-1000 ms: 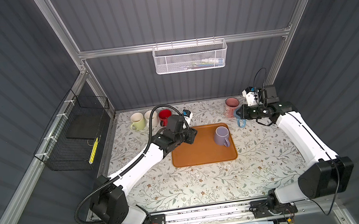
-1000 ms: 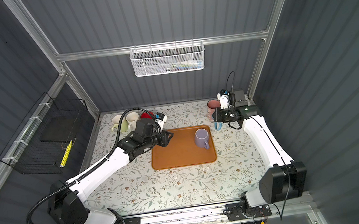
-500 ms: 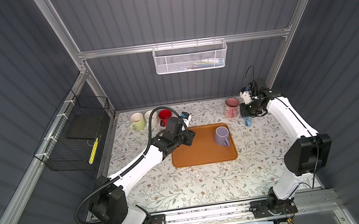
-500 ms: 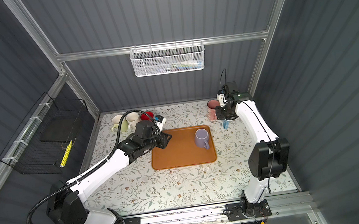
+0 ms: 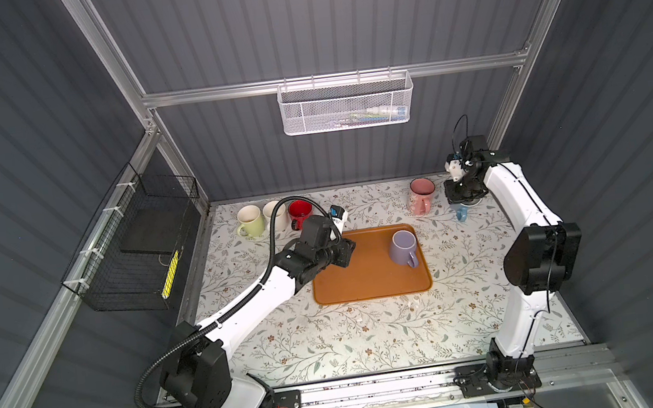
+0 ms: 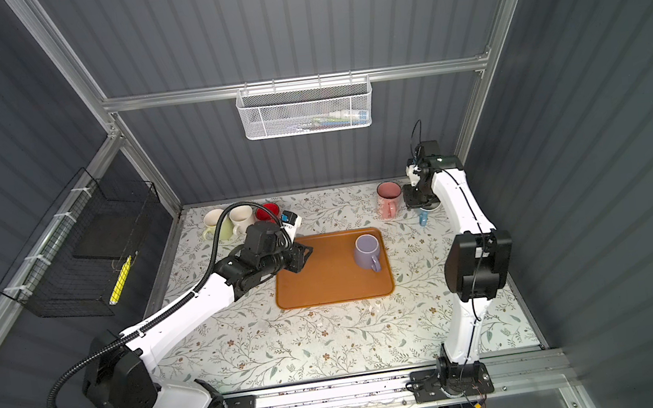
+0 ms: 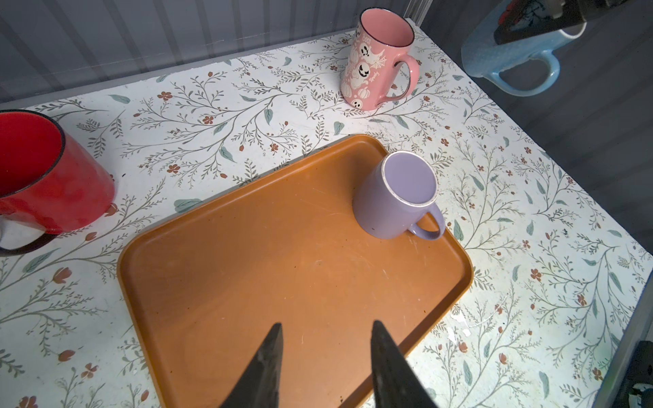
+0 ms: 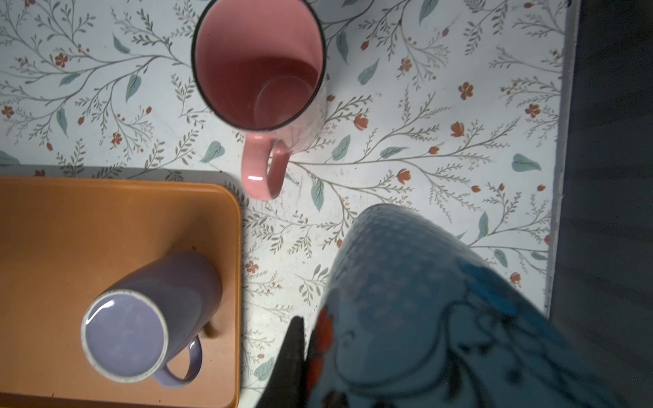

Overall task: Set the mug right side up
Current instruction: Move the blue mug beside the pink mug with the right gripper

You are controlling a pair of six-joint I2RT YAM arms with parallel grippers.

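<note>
Near half of the surface (image 5: pixel 373 333): bare, open from either side. Orange tray (image 5: pixel 368 290) at centre, low rim. Its floor is bare except for the purple mug (image 5: pixel 402 248), base up in the far right corner, handle toward the near right.

Left end effector (image 7: pixel 327 326), jaws apart and empty, over the tray's left end: clear run across the tray floor to that mug.

Far left: red mug (image 5: pixel 302 212), white mug (image 6: pixel 241 222), pale green mug (image 5: pixel 250 222) in a tight row, no passage between.

Far right: pink mug (image 5: pixel 421 196), handle toward the tray's corner, narrow gap there. Blue mug (image 5: pixel 461 212), gripped by the right end effector (image 5: pixel 463 200), just beside the pink mug; slim gap.

Far strip between red and pink mugs: bare.
</note>
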